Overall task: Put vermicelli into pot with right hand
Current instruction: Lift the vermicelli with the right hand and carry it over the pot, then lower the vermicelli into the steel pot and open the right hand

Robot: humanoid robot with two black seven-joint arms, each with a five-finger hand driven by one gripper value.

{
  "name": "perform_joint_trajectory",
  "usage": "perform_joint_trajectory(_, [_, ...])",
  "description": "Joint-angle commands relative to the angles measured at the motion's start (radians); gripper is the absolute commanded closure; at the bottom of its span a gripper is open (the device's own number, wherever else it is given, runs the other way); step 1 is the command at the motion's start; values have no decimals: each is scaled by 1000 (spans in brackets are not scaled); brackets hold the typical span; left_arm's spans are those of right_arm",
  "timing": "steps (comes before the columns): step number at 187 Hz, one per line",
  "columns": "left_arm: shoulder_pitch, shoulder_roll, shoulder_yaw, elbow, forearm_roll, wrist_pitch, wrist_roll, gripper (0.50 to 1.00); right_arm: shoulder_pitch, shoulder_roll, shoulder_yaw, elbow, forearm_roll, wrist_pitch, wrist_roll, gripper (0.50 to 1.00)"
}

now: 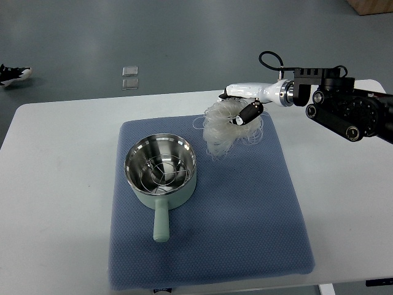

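A pale green pot with a steel inside and a short handle stands on the blue mat, left of centre. A loose bundle of white translucent vermicelli hangs from my right hand over the mat's far part, right of the pot. My right hand comes in from the right edge and is over the top of the bundle, its white and black fingers curled into the strands. The bundle is clear of the mat. The pot holds only a wire rack.
The white table carries the mat. Its far edge runs just behind the vermicelli. The right arm's black joints hang over the table's right side. Small clear items lie on the floor beyond.
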Motion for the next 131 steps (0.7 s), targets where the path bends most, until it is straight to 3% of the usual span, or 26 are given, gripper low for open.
perform_joint_trajectory(1, [0,0,0,0,0,0,0,500,47,2,1,1,35,14,11,1000])
perform_joint_trajectory(44, [0,0,0,0,0,0,0,500,142,55,1,3,103,79,20,1000])
perform_joint_trajectory(93, [0,0,0,0,0,0,0,500,174,115,1,87,104,99,28,1000])
perform_joint_trajectory(131, [0,0,0,0,0,0,0,500,170,175,-5,92,101,102,23,991])
